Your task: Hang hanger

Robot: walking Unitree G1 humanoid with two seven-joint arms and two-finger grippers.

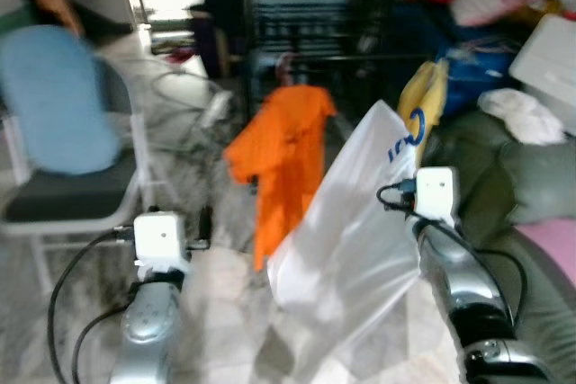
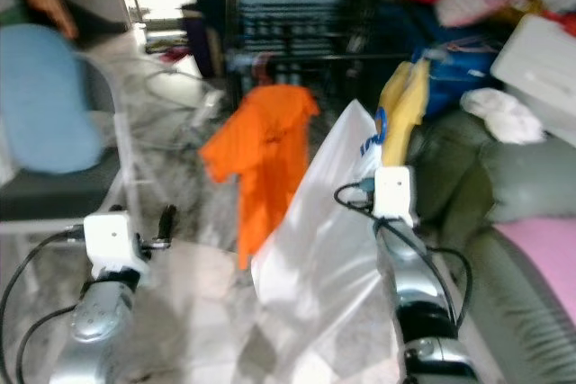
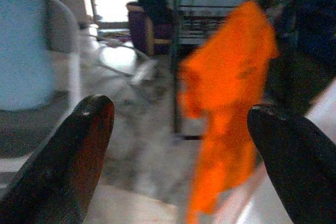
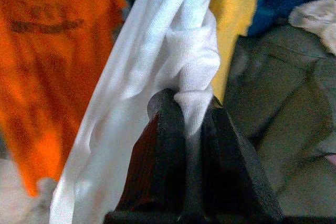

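- Our right gripper (image 4: 191, 114) has its fingers pinched tight on a white shirt (image 1: 346, 249), which hangs in front of us, soft and blurry.
- Our left gripper (image 3: 178, 145) is wide open and holds nothing.
- An orange shirt (image 1: 283, 155) hangs on the black rack (image 1: 315, 24), just beside the white one.
- A chair (image 1: 63, 141) stands to our left, with bare floor (image 1: 216, 312) between.

The centre of the head views is blocked by a hanging orange T-shirt (image 1: 286, 155) on a dark metal drying rack (image 1: 315, 15). Just right of it, a white garment (image 1: 346, 249) obstructs the lower centre. A grey chair with a blue cushion (image 1: 54, 101) occupies the left edge. Open marbled floor (image 1: 193, 222) is seen between chair and T-shirt. A grey-green sofa (image 1: 531, 177) closes the right side.
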